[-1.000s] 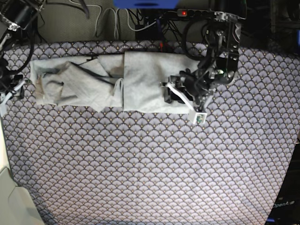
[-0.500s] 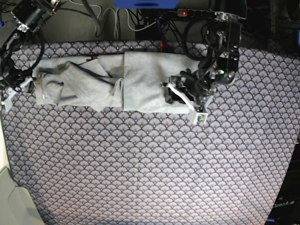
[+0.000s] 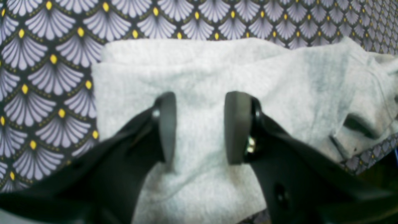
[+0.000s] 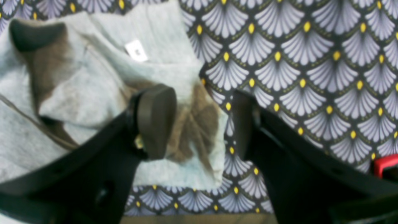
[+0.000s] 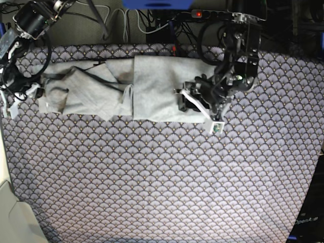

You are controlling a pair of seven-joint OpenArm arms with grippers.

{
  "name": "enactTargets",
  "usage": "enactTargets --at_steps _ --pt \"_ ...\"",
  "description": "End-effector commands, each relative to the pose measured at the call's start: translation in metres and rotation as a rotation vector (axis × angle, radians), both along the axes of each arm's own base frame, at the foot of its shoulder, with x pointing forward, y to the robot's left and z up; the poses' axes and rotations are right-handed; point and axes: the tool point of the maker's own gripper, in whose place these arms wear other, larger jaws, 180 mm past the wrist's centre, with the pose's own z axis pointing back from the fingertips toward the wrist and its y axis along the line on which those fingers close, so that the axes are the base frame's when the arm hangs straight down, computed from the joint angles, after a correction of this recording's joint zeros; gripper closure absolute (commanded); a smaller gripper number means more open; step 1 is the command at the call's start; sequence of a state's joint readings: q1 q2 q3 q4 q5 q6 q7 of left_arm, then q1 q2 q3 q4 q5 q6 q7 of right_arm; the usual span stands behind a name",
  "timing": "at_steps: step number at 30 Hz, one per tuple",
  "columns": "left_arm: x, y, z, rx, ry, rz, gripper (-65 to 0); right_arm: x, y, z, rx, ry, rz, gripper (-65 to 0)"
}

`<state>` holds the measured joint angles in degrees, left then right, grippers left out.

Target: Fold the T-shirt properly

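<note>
The grey T-shirt (image 5: 152, 88) lies spread in a long band across the back of the table, its left half rumpled with folds. My left gripper (image 5: 188, 101) hovers over the shirt's right end. In the left wrist view its jaws (image 3: 202, 127) stand apart over flat fabric (image 3: 202, 68), holding nothing. My right gripper (image 5: 20, 96) is at the shirt's left end. In the right wrist view it (image 4: 199, 124) stands wide open, one finger (image 4: 155, 121) over the shirt's corner (image 4: 77, 93), the other over the cloth. A white label (image 4: 136, 50) shows.
The scallop-patterned tablecloth (image 5: 162, 177) covers the whole table. Cables and a power strip with a red light (image 5: 200, 14) run behind the back edge. A beige surface (image 5: 10, 217) sits at the lower left corner. A red part (image 4: 385, 163) shows at the right wrist view's edge.
My right gripper has opened wider and its arm has swung in from the upper left. The shirt's left edge has not moved. The left arm has not moved.
</note>
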<state>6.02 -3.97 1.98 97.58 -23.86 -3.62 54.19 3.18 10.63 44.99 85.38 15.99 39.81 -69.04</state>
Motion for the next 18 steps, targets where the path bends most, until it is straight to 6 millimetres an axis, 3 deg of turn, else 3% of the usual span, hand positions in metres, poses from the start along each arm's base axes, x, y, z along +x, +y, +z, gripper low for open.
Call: enactTargets --at_steps 1,18 --pt "0.0083 -0.0015 0.0112 -0.014 -0.04 0.0 -25.1 0.0154 -0.0062 0.016 -0.026 -0.056 0.011 -34.1" --pt "0.0077 -0.0031 0.0111 -0.019 -0.039 0.0 -25.1 0.0249 -0.0049 0.014 -0.013 -0.094 0.016 -34.1"
